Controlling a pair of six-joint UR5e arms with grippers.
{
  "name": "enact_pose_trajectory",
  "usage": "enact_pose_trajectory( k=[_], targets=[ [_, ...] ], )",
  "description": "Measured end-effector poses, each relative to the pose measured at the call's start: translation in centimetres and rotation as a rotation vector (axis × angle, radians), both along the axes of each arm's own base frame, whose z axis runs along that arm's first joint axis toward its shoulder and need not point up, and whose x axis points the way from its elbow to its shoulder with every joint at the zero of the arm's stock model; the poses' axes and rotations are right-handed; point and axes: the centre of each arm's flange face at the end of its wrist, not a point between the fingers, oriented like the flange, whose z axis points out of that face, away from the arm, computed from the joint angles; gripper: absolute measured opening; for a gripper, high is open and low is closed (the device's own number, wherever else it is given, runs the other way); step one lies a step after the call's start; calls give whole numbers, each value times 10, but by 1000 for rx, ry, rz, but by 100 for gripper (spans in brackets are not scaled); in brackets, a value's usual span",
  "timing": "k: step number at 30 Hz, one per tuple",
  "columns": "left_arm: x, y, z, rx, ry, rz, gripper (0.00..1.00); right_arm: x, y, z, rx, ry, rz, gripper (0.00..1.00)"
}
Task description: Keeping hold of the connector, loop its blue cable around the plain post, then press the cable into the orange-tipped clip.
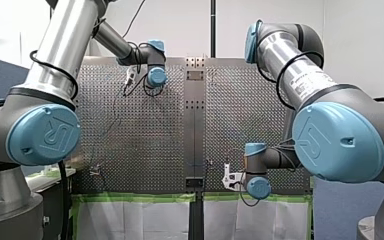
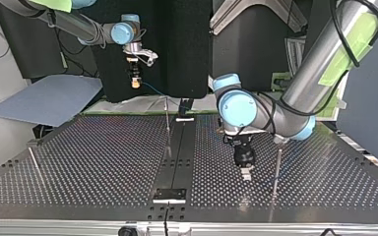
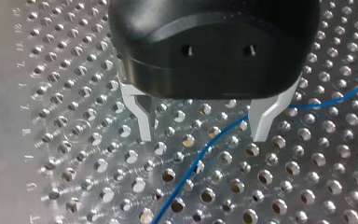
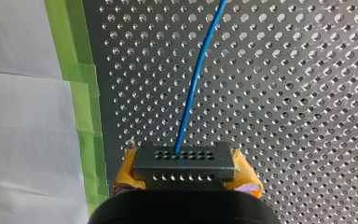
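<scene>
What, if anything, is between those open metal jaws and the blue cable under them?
Nothing visible does. In the left wrist view the blue cable runs over the perforated table right below the gap of my left gripper, whose jaws stand open.

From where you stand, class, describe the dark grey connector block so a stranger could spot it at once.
Find the perforated metal table and its green tape edging, then my right gripper beside it. Clamped between its yellow pads is the dark grey rectangular connector, alone in having two rows of small holes and a thin blue cable leaving it.
</scene>
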Motion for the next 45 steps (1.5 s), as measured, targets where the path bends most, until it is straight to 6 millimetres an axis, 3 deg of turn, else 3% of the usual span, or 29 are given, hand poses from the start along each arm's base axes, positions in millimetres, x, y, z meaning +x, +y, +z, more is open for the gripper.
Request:
enact_pose_trajectory(
  k=[34, 41, 45],
  targets=[
    [18, -12, -39, 134, 76, 58, 100, 0, 0, 0, -4, -3, 0, 0],
    [19, -23, -66, 185, 127, 60, 100, 0, 0, 0, -3, -5, 0, 0],
    [19, -23, -71, 208, 138, 82, 100, 0, 0, 0, -2, -4, 0, 0]
  ],
)
